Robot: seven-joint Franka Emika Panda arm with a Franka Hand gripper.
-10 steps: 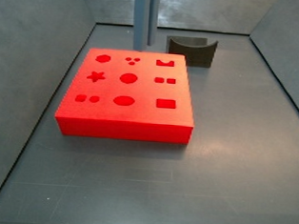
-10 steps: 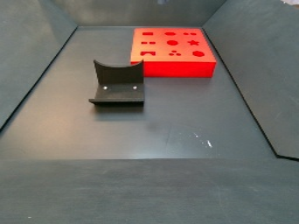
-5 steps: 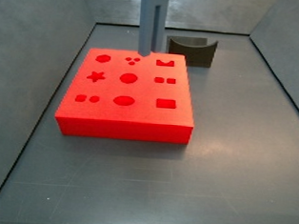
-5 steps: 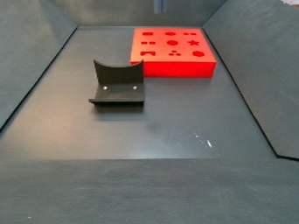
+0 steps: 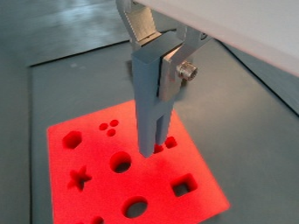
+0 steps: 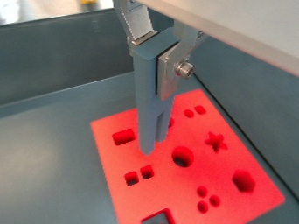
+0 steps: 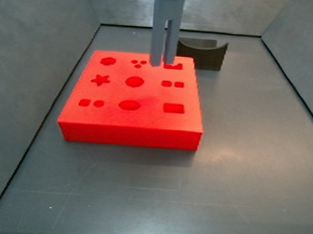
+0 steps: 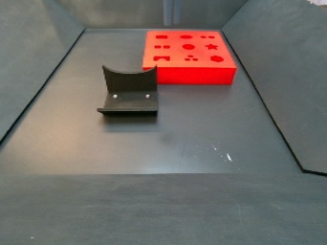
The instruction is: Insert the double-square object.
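Wrist views show the gripper [image 5: 163, 61] clamped on the upright rod [image 5: 152, 105] just above the board [image 5: 198, 188]; line its tip squarely over the double-square hole before lowering.

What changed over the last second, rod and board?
The double-square object, shut in the gripper, moved sideways across a side view from behind the red board to above it, near the paired square holes. The board and the fixture stayed put.
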